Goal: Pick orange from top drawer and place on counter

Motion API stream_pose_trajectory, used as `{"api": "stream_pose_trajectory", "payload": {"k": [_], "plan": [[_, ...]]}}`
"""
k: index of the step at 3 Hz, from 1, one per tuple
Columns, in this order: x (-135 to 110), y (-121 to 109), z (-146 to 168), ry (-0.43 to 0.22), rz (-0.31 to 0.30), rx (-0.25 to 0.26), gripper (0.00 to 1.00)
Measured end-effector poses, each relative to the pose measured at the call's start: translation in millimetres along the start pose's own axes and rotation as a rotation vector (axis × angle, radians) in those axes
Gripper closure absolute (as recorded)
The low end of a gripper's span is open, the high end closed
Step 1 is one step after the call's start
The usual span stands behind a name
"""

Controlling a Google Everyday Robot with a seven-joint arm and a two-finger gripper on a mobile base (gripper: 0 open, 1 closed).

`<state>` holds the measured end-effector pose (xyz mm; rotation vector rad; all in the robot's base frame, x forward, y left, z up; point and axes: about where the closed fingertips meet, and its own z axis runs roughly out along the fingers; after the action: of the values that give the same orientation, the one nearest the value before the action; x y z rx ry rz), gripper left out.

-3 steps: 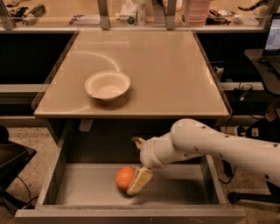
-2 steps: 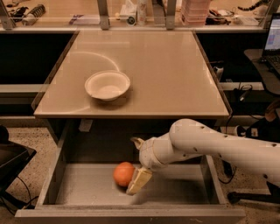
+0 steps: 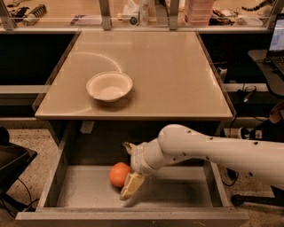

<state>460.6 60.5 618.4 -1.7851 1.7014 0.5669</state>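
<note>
The orange (image 3: 118,174) lies on the floor of the open top drawer (image 3: 177,195), left of centre. My gripper (image 3: 127,170) is down inside the drawer at the orange's right side, open. One finger (image 3: 132,185) lies in front of the fruit and the other (image 3: 128,146) behind it. The orange sits at the mouth of the fingers and is not gripped. The white arm (image 3: 213,153) reaches in from the right. The beige counter (image 3: 177,75) is above the drawer.
A white bowl (image 3: 109,86) stands on the counter's left half. A cluttered shelf (image 3: 133,13) with metal posts runs along the back. A laptop and cables (image 3: 270,48) are at the right. The drawer's low side walls (image 3: 51,177) flank the gripper.
The orange has rolled a little to the left and toward the back of the drawer. The gripper and arm have also moved a little to the left.
</note>
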Motion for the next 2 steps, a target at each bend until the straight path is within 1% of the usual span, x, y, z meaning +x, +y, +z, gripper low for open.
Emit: {"api": "stream_pose_trajectory", "payload": {"k": [1,2], "plan": [[0.0,0.0,0.0,0.0,0.0,0.0,0.19],[0.0,0.0,0.0,0.0,0.0,0.0,0.42]]}}
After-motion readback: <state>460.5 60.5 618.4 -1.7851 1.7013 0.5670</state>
